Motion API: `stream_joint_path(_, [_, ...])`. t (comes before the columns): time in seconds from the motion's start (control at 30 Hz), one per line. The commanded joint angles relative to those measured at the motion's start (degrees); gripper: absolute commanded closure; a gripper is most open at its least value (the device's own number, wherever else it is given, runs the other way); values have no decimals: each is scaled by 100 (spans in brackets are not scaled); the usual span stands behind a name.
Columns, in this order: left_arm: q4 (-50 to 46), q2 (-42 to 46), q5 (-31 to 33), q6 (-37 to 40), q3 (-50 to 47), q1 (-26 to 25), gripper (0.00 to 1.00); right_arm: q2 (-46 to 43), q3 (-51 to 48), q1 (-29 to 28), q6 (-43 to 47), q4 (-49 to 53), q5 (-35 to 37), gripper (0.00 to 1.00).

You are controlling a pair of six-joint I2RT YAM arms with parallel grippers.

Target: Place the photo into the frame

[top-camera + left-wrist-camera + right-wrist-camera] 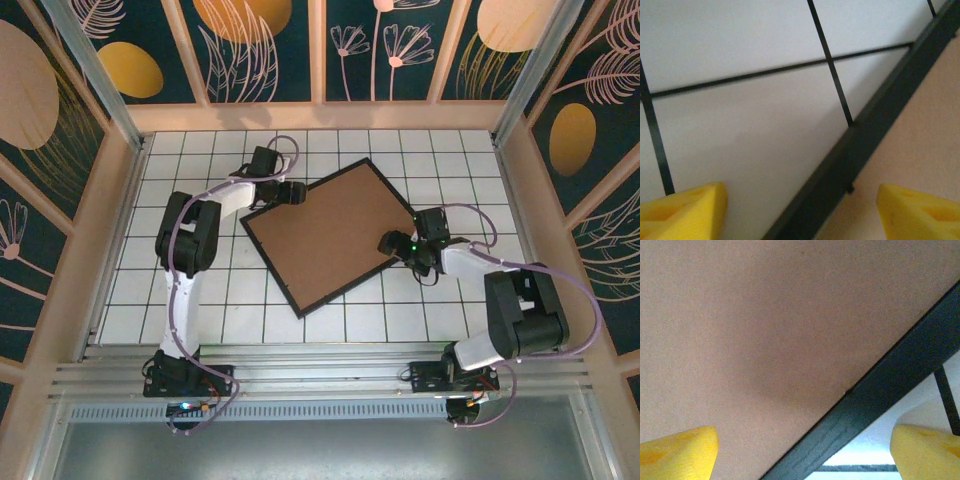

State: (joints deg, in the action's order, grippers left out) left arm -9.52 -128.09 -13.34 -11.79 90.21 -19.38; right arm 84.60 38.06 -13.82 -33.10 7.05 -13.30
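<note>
The thin black frame (345, 290) lies tilted on the white tiled table, with a brown cardboard board (325, 235) filling its opening. The photo is hidden. My left gripper (298, 192) is at the frame's upper left side. In the left wrist view it (800, 210) is open, its yellow fingers (685, 210) straddling the frame's bar (865, 140) and the board's edge (920, 145). My right gripper (392, 243) is at the frame's right side. In the right wrist view it (805, 455) is open, astride the bar (880, 395) and the board (765, 330).
The white tiled table (200, 290) is closed in by wooden posts and patterned walls (70, 150) on three sides. Bare tiles lie to the left of, to the right of and in front of the frame. An aluminium rail (320, 375) runs along the near edge.
</note>
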Motion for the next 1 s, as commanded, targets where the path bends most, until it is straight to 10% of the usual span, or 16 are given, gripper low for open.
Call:
stream_joint_path(0.0, [-134,549,-412,-154,-789,-32,28,389,288,148,-15,-804,-429,11])
stream_joint_path(0.53, [1401,3533,-1027,-1462,-5143,-134,69,2334,2600,260,415,-687,-1079,31])
stream_joint_path(0.8, [2038,3765,-1747,-1659,-5582,-409,52,2998,3544,84,889,-162,-974,39])
stream_joint_path(0.97, [1856,3755,-238,-1760,-5265,-342,43,2903,3626,107,1249,184,-468,41])
